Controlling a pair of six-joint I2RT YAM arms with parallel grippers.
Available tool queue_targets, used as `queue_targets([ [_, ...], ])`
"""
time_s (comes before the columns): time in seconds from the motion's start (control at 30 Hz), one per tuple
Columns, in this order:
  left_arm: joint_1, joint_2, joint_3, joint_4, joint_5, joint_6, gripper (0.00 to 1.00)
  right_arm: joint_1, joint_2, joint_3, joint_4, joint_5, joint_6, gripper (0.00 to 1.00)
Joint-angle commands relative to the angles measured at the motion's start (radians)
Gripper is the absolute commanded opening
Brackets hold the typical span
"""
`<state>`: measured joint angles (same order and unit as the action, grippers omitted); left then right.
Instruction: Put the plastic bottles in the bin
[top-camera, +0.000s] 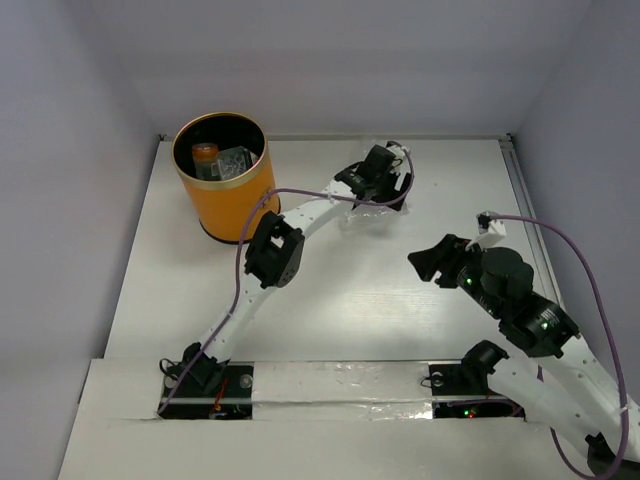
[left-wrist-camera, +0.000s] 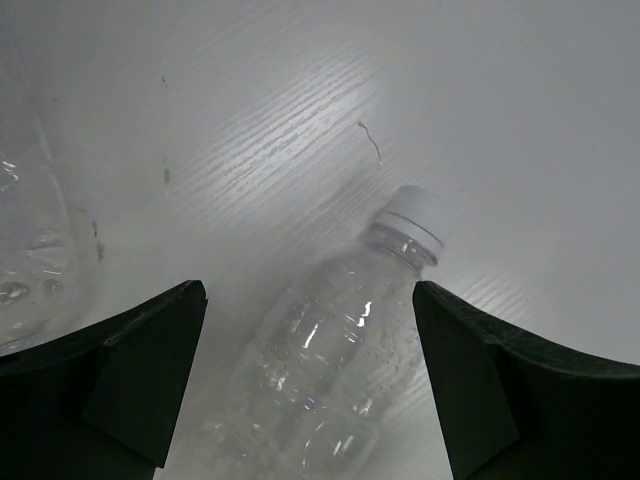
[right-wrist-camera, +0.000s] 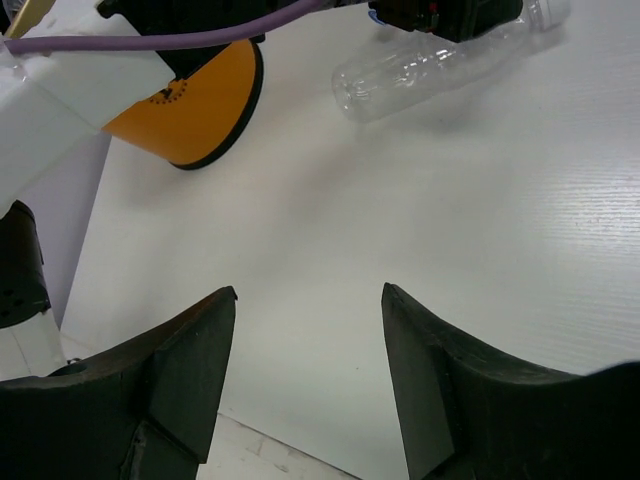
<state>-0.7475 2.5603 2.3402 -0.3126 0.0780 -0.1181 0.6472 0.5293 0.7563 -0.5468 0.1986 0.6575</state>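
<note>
The orange bin stands at the table's back left. An orange bottle and a labelled bottle lie inside it. My left gripper is open and hangs low over a clear label-free bottle with a white cap, which lies on the table between the jaws, not gripped. A second clear bottle lies just left of it. My right gripper is open and empty, above the table at right. In the right wrist view, one clear bottle and the bin's side show ahead.
White walls enclose the table on the left, back and right. A purple cable runs along the left arm. The left arm's elbow sits between the bin and the table's middle.
</note>
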Motion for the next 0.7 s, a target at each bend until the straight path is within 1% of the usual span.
queue_targets([
  [0.0,-0.009,-0.005,-0.028,0.003,0.028,-0.015,0.82,-0.004,0.008,0.037,0.013,-0.013,-0.038,0.67],
  [0.03,-0.009,-0.005,-0.042,0.004,0.029,-0.017,0.82,-0.004,0.009,0.037,0.015,-0.011,-0.039,0.68],
  [0.07,-0.009,-0.008,-0.056,0.007,0.031,-0.021,0.8,-0.004,0.014,0.04,0.016,-0.005,-0.045,0.69],
  [0.13,-0.018,-0.014,-0.105,0.015,0.035,-0.028,0.73,-0.004,0.024,0.044,0.024,-0.011,-0.048,0.73],
  [0.23,-0.039,-0.041,-0.176,0.043,0.042,-0.028,0.74,-0.004,0.05,0.063,0.025,-0.025,-0.045,0.81],
  [0.3,-0.052,-0.066,-0.22,0.062,0.039,-0.023,0.76,-0.004,0.055,0.075,0.03,-0.013,-0.047,0.85],
  [0.33,-0.052,-0.071,-0.231,0.066,0.039,-0.023,0.76,-0.004,0.057,0.081,0.03,-0.007,-0.048,0.85],
  [0.37,-0.052,-0.078,-0.242,0.069,0.045,-0.023,0.72,-0.004,0.06,0.087,0.025,0.008,-0.048,0.85],
  [0.4,-0.061,-0.083,-0.258,0.067,0.046,-0.032,0.65,-0.004,0.061,0.095,0.024,0.013,-0.052,0.85],
  [0.43,-0.061,-0.086,-0.268,0.066,0.045,-0.04,0.54,-0.004,0.066,0.107,0.024,0.021,-0.053,0.84],
  [0.47,-0.061,-0.115,-0.281,0.07,0.052,-0.049,0.39,-0.004,0.069,0.115,0.024,0.036,-0.055,0.83],
  [0.5,-0.061,-0.139,-0.324,0.099,0.065,-0.066,0.34,-0.004,0.072,0.124,0.024,0.047,-0.058,0.8],
  [0.53,-0.073,-0.169,-0.35,0.118,0.069,-0.074,0.31,-0.004,0.077,0.135,0.024,0.058,-0.061,0.78],
  [0.57,-0.073,-0.24,-0.376,0.141,0.072,-0.08,0.28,-0.004,0.09,0.162,0.022,0.085,-0.065,0.75],
  [0.6,-0.085,-0.282,-0.425,0.176,0.074,-0.083,0.28,-0.004,0.098,0.178,0.025,0.102,-0.076,0.69],
  [0.67,-0.095,-0.363,-0.461,0.193,0.071,-0.092,0.28,-0.004,0.129,0.216,0.036,0.13,-0.093,0.66],
])
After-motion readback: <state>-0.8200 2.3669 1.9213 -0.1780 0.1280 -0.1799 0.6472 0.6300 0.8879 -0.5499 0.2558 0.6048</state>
